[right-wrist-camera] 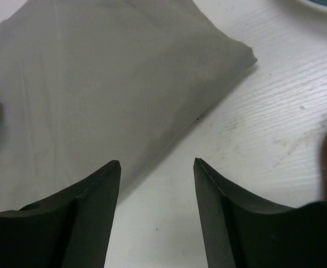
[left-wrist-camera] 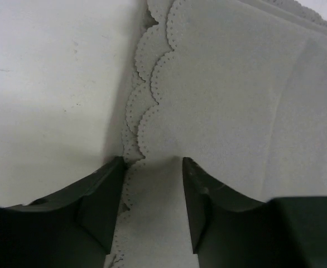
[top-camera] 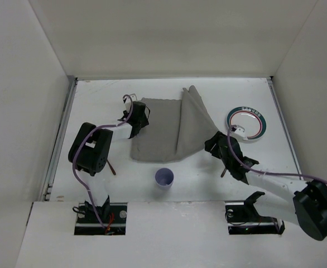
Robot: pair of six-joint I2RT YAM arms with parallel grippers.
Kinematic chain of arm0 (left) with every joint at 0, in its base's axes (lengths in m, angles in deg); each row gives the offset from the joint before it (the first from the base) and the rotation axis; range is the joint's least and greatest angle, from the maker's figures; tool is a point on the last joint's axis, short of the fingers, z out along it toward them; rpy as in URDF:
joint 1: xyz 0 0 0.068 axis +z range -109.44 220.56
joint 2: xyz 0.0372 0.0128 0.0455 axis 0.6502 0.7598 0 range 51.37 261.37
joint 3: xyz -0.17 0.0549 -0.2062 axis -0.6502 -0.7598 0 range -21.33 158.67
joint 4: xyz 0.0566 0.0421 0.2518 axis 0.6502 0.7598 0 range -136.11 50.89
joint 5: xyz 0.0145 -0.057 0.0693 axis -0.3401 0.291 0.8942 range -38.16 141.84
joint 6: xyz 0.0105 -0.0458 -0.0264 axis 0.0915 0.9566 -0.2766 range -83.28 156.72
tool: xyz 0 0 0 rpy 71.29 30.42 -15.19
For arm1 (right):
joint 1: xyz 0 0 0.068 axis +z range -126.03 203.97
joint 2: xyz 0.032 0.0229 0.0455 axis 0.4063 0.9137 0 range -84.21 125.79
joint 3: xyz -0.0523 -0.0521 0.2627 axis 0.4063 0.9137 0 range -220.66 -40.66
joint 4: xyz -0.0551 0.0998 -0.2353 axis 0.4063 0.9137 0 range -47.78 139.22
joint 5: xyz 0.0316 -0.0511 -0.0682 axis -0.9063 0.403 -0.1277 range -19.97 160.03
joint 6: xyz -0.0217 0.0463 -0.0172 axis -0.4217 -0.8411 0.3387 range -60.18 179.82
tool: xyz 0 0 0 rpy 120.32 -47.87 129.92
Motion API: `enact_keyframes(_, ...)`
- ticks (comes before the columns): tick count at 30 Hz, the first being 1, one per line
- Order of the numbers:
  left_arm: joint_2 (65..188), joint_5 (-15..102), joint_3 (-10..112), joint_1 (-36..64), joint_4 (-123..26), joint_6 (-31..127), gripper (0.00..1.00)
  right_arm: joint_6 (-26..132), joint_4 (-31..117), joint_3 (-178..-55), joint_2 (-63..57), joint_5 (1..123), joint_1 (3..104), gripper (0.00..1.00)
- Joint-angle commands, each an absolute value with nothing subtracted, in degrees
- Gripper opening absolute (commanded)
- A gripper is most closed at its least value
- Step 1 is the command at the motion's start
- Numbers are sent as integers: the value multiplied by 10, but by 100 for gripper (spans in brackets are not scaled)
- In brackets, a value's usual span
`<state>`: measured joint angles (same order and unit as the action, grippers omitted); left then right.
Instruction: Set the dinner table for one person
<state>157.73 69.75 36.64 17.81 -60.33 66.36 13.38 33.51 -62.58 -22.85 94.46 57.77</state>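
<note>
Desk (top-camera: 96, 95) lies under everything. Placemat (top-camera: 159, 131) mid-desk, right side folded over. Left end effector (left-wrist-camera: 152, 163) released, straddling scalloped edge, likely to anchor it; right end effector (right-wrist-camera: 157, 163) released beside fold.

the white dinner table (top-camera: 96, 100) carries a partly folded grey placemat (top-camera: 158, 134), a ringed plate (top-camera: 246, 122) and a purple cup (top-camera: 164, 178).

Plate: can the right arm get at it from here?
Probably yes. The plate lies just beyond the right gripper, bare table between them, and its fingers are open.
</note>
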Motion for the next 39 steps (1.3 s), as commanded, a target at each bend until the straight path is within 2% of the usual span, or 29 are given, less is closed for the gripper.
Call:
enact_keyframes(1,1585,695,383,183,-613,652,38,104,254,-657,-190,932,577,62)
enact_keyframes(4,1589,697,383,190,-618,655,18,83,225,-657,-154,931,560,64)
enact_keyframes(6,1590,700,378,200,-626,658,10,60,218,-656,-133,927,540,64)
enact_keyframes(9,1587,707,368,220,-634,662,6,43,216,-675,-89,897,517,64)
enact_keyframes(14,1572,706,354,236,-641,666,6,19,217,-699,-42,892,506,60)
enact_keyframes(18,1561,707,347,230,-644,668,11,4,209,-716,0,887,500,50)
enact_keyframes(23,1531,720,315,219,-642,679,44,-13,200,-713,13,878,493,28)
enact_keyframes(25,1524,715,305,219,-641,680,51,-11,198,-705,2,881,493,23)
enact_keyframes(27,1531,694,309,216,-636,678,52,-9,198,-698,-9,885,492,19)
enact_keyframes(31,1553,649,324,211,-639,685,42,-4,190,-691,-12,884,495,17)
enact_keyframes(36,1552,632,316,226,-673,734,13,-4,180,-665,-38,883,496,14)
enact_keyframes(39,1552,634,313,235,-683,742,5,0,190,-656,-72,883,496,13)
